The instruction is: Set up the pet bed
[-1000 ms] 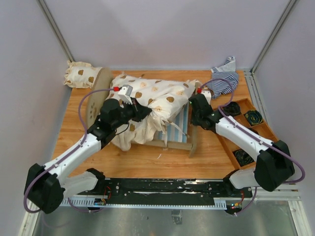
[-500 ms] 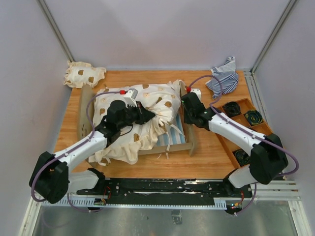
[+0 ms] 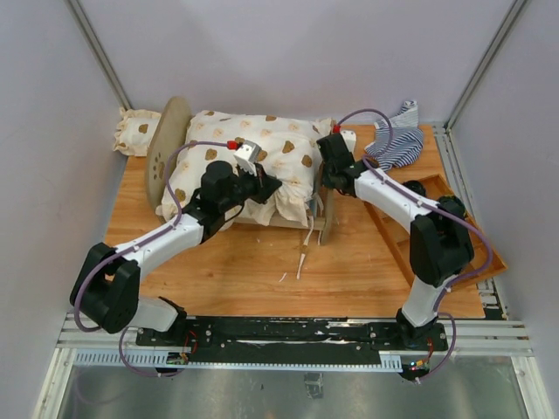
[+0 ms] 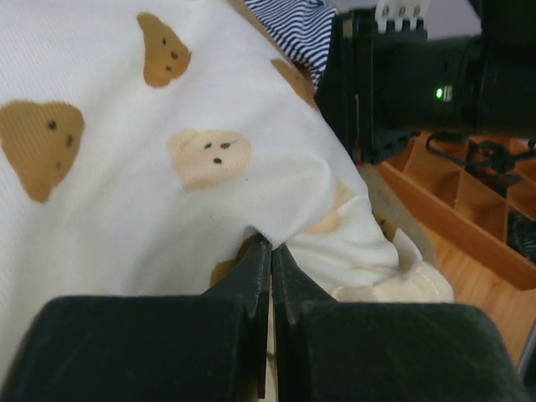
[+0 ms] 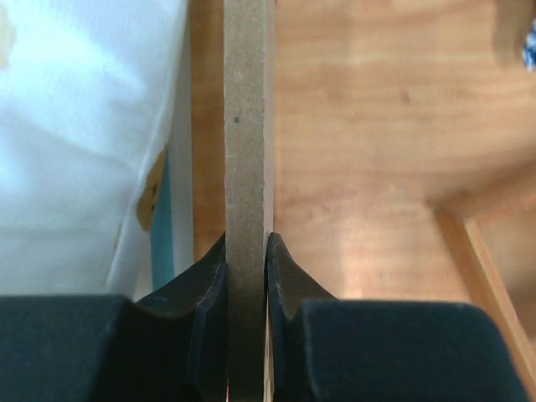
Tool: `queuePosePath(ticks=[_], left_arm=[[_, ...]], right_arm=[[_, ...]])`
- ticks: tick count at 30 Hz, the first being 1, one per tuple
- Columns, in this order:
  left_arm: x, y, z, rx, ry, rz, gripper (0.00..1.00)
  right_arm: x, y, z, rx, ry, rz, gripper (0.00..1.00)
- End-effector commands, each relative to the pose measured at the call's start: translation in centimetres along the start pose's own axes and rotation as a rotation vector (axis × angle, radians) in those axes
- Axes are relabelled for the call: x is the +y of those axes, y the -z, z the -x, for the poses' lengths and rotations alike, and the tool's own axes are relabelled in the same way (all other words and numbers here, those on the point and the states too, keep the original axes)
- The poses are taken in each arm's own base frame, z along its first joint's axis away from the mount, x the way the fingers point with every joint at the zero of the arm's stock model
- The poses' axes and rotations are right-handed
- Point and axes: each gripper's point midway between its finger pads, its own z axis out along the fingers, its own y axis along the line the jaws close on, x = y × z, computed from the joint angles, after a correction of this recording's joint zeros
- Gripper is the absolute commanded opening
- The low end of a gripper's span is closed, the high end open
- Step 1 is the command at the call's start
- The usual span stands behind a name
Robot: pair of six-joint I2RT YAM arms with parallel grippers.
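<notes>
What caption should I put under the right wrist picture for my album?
The right hand pinches the pet bed's wooden end board beside the white cushion.

Pale lilac walls [image 3: 288, 61] rise behind the left end effector [image 3: 269, 185] and right end effector [image 3: 324, 187], grey metal posts [image 3: 94, 48] in the corners. A wooden surface [image 3: 236, 279] lies beneath both, evenly lit.

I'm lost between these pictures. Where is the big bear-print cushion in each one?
Top external: bear-print cushion at centre back, on the pet bed.
Left wrist: fills left and centre, pinched by the left gripper.
Right wrist: white cloth along the left edge.
Shared landmark: the orange-wood table, in all three.
</notes>
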Motion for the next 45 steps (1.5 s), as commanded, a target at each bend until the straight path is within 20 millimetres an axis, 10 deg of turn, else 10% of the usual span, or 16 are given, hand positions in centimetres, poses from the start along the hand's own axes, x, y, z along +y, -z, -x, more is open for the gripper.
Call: queuePosePath(ticks=[1,6,13,20,30,45], left_arm=[[2.9,-1.2,-0.7,0.015,-0.129,0.101,0.0],[5.0,-2.5,-1.5,0.069,-0.161,0.179,0.0],[4.5,-4.1,-0.9,0.061,-0.117,0.149,0.0],[4.5,-4.8,-1.7,0.092,-0.093,0.134,0.0],[4.4,-4.8,-3.0,0.119,-0.019,0.133,0.02],[4.4,-4.8,-3.9,0.133,0.027,0.134,0.0]], right_arm=[[5.0,-0.6,8.3,-0.174,-0.028,0.265,0.0],[5.7,-1.1,9.0,-0.179,0.11,0.367,0.03],[1.8,1.5,10.1,-0.132,0.193,0.221,0.53],[-2.6,6.6,3.4,-0.092,0.005,0.164,0.44],[-1.3,8.4,-8.8,-0.134,-0.191,0.237,0.32],[-0.2,3.1,-11.5,-0.246,-0.33,0.029,0.31]])
